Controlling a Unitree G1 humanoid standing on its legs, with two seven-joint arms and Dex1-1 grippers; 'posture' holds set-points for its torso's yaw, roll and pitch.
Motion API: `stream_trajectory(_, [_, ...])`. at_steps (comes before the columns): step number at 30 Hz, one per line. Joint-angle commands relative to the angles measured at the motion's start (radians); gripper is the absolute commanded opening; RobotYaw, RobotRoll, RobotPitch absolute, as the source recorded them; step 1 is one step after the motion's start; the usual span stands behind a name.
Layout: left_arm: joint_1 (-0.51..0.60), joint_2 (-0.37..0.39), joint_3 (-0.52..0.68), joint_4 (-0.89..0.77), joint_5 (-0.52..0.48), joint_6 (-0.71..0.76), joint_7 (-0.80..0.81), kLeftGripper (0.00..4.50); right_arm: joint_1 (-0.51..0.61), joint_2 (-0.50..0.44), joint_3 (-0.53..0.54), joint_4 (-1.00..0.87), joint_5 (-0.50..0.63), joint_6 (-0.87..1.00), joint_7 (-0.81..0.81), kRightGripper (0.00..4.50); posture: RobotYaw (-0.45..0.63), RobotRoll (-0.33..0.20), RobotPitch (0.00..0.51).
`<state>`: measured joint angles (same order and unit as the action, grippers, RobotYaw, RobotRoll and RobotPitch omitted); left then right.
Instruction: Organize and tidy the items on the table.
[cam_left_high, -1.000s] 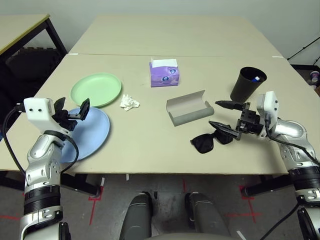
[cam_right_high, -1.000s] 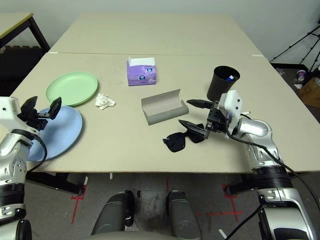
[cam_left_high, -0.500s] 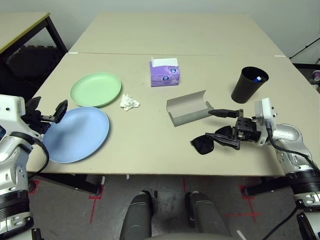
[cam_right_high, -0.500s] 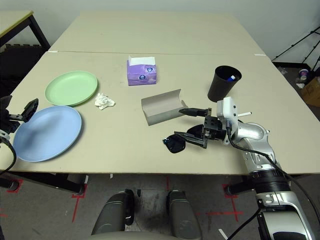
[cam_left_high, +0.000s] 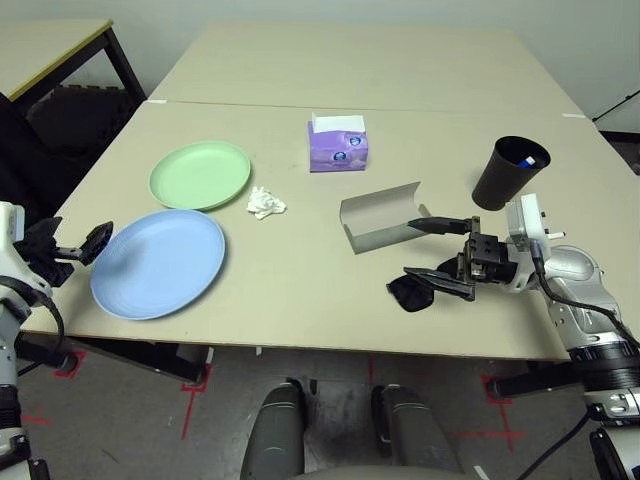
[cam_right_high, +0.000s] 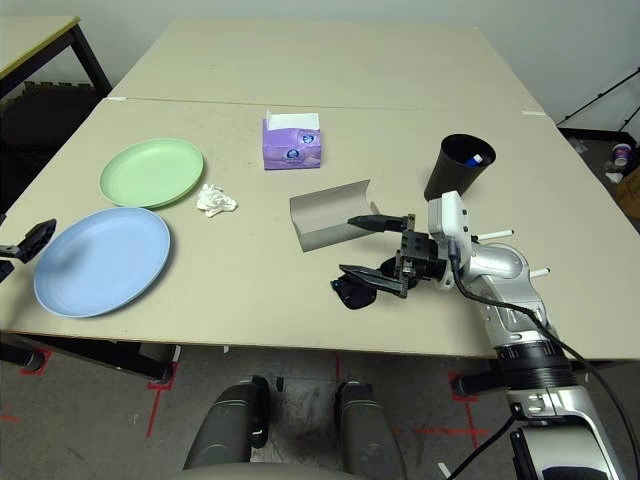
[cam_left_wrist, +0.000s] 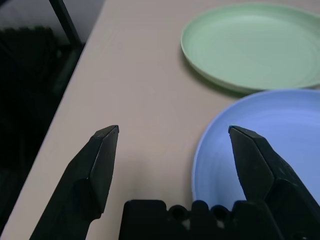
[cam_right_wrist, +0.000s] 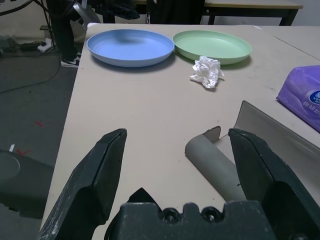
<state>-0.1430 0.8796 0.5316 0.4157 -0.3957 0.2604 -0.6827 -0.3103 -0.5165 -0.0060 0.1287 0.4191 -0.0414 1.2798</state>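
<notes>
Sunglasses (cam_left_high: 412, 292) near bench (cam_left_high: 300, 290) front edge, under spread, empty right tool (cam_left_high: 442, 258); case (cam_left_high: 385, 215) lies open beside. Left tool (cam_left_high: 72, 246) released off left edge. Plates (cam_left_high: 160, 262) unstacked, tissue (cam_left_high: 266, 203) loose; tidying barely begun.

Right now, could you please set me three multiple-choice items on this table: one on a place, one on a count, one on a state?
1. The crumpled tissue lies beside which plate?
A green
B red
C none
2. How many plates are on the table?
A one
B two
C four
3. The glasses case is
A open
B shut
C upside down

Key: 1 A, the tissue sits beside the green plate. 2 B, the green plate and the blue plate. 3 A, the glasses case lies with its lid raised.
</notes>
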Motion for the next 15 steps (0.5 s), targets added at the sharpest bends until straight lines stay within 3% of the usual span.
stream_trajectory(1, [0.015, 0.031, -0.016, 0.012, -0.006, 0.089, -0.043, 4.50, 0.013, 0.000, 0.008, -0.021, 0.008, 0.010, -0.005, 4.47, 0.04, 0.000, 0.124])
stream_trajectory(9, [0.021, 0.055, -0.021, -0.014, -0.036, 0.286, -0.110, 4.50, 0.020, 0.007, 0.017, -0.045, 0.005, 0.014, -0.016, 4.47, 0.04, 0.000, 0.124])
stream_trajectory(15, [0.024, 0.067, -0.015, 0.004, -0.026, 0.335, -0.118, 4.50, 0.022, 0.009, 0.018, -0.077, 0.008, 0.036, -0.037, 4.47, 0.03, 0.000, 0.123])
